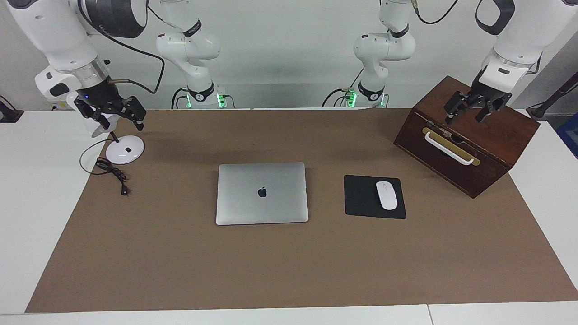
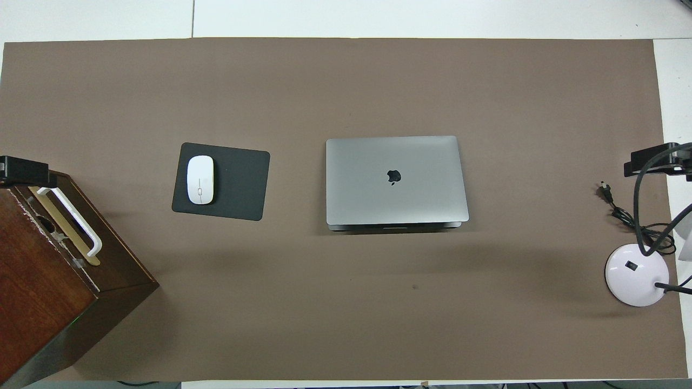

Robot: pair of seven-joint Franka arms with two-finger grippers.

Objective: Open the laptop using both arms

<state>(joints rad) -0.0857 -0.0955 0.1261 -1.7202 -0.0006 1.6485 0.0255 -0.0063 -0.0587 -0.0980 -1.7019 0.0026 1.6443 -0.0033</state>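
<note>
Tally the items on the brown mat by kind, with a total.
Laptop: 1
Mouse pad: 1
Mouse: 1
Wooden box: 1
Desk lamp: 1
Total: 5

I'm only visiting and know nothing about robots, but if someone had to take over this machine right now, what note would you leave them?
Left gripper: fingers open, holding nothing, up over the wooden box.
Right gripper: fingers open, holding nothing, up over the white lamp base.
Laptop: shut, lying flat mid-table on the brown mat, beside the mouse pad with its white mouse.
Done: nothing yet; neither arm has reached the laptop.
Left: bring both grippers to the laptop, steady the base, raise the lid.
</note>
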